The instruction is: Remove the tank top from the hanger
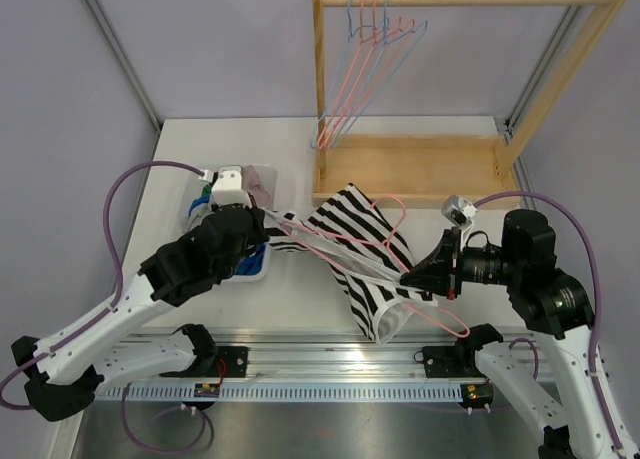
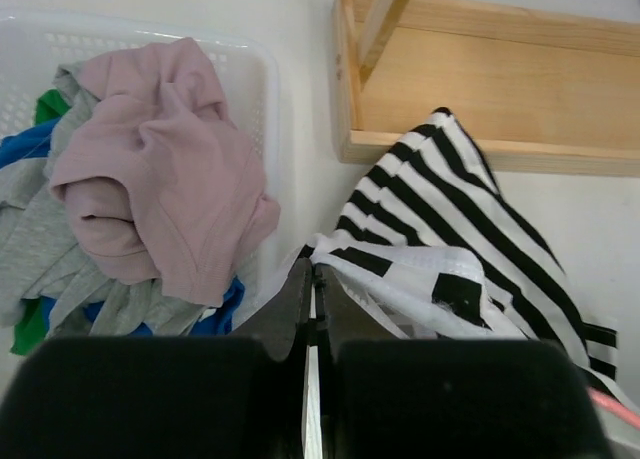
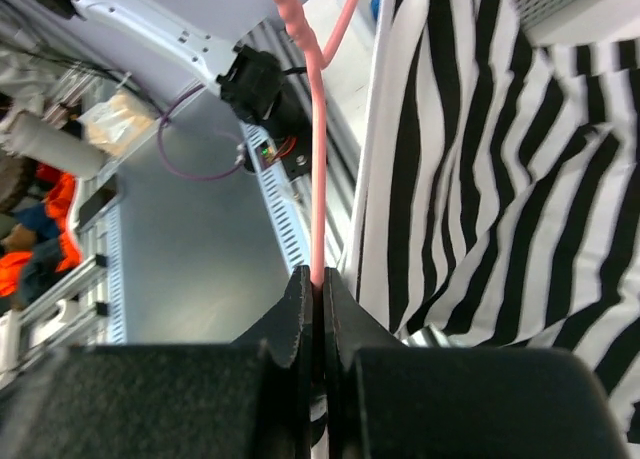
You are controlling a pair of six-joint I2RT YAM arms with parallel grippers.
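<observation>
Left gripper is shown shut, its black fingers pinched together on a white-edged fold at the left end of the tank top. Just behind and to the left of this gripper, a white basket is seen on the table, heaped with clothes. A dusty pink garment lies on top, and grey, blue and green cloth shows beneath it.

The tank top, striped black and white, is stretched between the two grippers across the middle of the table. It is bunched at the left and sags towards the near edge at the right. A pink hanger is threaded through it, with its hook standing out above the stripes.

Right gripper is closed on the thin wire of the pink hanger, with the striped cloth touching its right side.

Behind the tank top, a wooden rack is placed at the far side of the table, with spare hangers hung from its rail.
</observation>
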